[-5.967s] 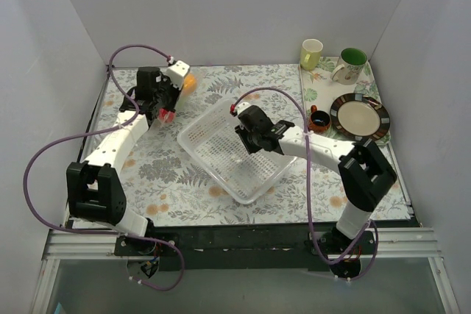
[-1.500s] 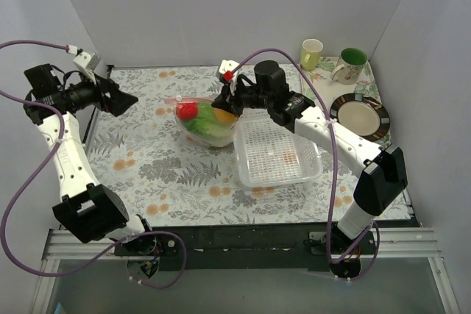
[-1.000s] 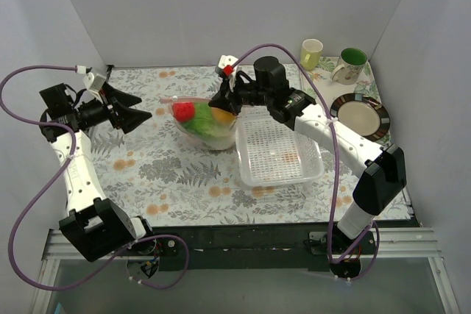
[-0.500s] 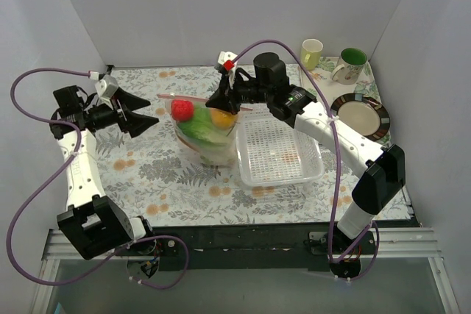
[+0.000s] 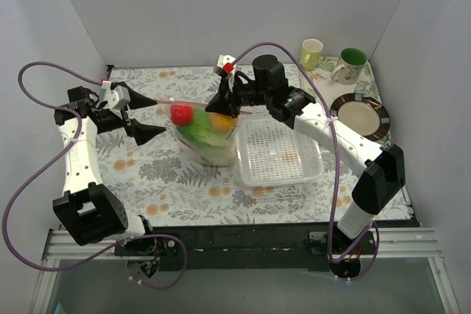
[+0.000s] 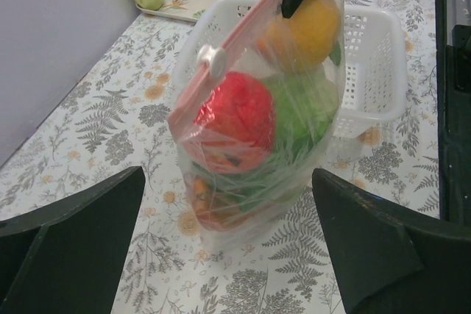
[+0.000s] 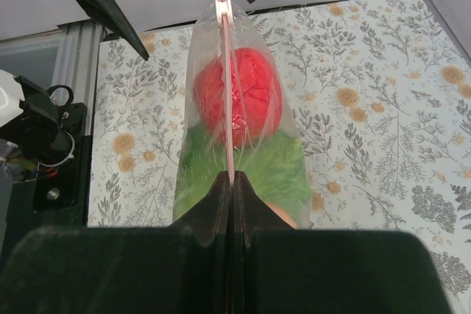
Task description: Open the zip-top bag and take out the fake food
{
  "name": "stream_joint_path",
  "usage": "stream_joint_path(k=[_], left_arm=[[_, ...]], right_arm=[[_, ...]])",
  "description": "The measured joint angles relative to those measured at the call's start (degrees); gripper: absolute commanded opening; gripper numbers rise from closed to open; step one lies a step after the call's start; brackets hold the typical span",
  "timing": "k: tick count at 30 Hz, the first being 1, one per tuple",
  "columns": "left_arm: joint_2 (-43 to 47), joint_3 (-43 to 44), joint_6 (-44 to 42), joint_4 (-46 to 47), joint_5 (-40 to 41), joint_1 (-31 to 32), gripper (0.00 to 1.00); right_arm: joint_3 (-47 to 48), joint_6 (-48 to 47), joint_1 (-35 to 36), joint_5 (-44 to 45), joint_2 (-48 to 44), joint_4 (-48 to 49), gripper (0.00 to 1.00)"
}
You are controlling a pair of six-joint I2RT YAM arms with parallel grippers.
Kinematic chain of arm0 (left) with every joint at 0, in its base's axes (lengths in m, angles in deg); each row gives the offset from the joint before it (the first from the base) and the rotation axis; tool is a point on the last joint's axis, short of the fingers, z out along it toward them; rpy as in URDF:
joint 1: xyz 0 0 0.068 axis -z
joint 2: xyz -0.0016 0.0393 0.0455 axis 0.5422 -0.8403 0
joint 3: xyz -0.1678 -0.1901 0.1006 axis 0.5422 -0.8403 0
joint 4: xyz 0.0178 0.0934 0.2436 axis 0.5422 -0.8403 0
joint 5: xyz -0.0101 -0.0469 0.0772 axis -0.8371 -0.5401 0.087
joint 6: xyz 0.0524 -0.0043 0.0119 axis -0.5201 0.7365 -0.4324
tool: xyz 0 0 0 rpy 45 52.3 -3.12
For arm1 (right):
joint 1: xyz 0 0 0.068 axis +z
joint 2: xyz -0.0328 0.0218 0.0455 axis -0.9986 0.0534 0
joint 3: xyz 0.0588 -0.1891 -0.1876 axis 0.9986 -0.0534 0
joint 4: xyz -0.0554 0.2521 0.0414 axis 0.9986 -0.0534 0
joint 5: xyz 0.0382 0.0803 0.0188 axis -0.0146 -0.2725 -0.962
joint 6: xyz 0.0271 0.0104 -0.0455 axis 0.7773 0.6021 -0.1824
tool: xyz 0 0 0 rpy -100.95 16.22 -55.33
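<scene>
The zip-top bag hangs upright, its bottom above the flowered cloth and its pink zip strip on top. My right gripper is shut on the right end of that strip. Through the clear plastic I see the fake food: a red round piece, green lettuce and an orange fruit. My left gripper stands wide open just left of the bag, not touching it. Its fingers frame the bag's lower half in the left wrist view.
A white perforated basket sits right of the bag, close against it. At the back right a tray carries a yellow mug, a green-lined mug, a small dark cup and a striped plate.
The right gripper has taken hold of the bag's zip strip. The left arm has swung right towards the bag and its jaws have spread wider.
</scene>
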Motion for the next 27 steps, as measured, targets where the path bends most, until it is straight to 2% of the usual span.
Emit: stream_joint_path(k=[3,6,7,11,16,21,25,26,27], left_arm=[[-0.04,1.79,-1.55,-1.31,0.00,0.07,0.87],[-0.42,4.00,-1.01,-1.95,-0.02,0.48,0.70],[-0.55,4.55,-0.59,-1.92,-0.02,0.74,0.58],[-0.26,4.15,3.32,1.31,-0.04,2.29,0.31],[3.37,-2.21,16.59,15.47,-0.20,2.91,0.28],[5.42,-4.24,25.86,24.50,-0.20,2.91,0.00],[5.01,-3.65,29.11,26.99,-0.31,3.04,0.00],[4.85,-3.26,29.75,27.23,-0.31,3.08,0.00],[4.72,-2.89,30.27,27.61,-0.31,3.15,0.00]], right_arm=[[-0.76,0.02,0.50,-0.50,0.00,-0.15,0.01],[-1.07,0.04,0.98,-1.01,-0.02,-0.07,0.01],[-1.09,0.04,1.20,-1.07,-0.02,-0.09,0.01],[-1.09,0.02,1.40,-1.09,-0.02,-0.09,0.01],[-1.09,-0.15,1.40,-1.05,-0.07,-0.13,0.01],[-1.09,-0.20,1.40,-1.07,-0.20,-0.26,0.01],[-1.09,-0.37,1.40,-1.07,-0.35,-0.20,0.02],[-1.09,-0.39,1.40,-1.07,-0.35,-0.07,0.09],[-1.09,-0.42,1.40,-1.07,-0.35,0.09,0.31]])
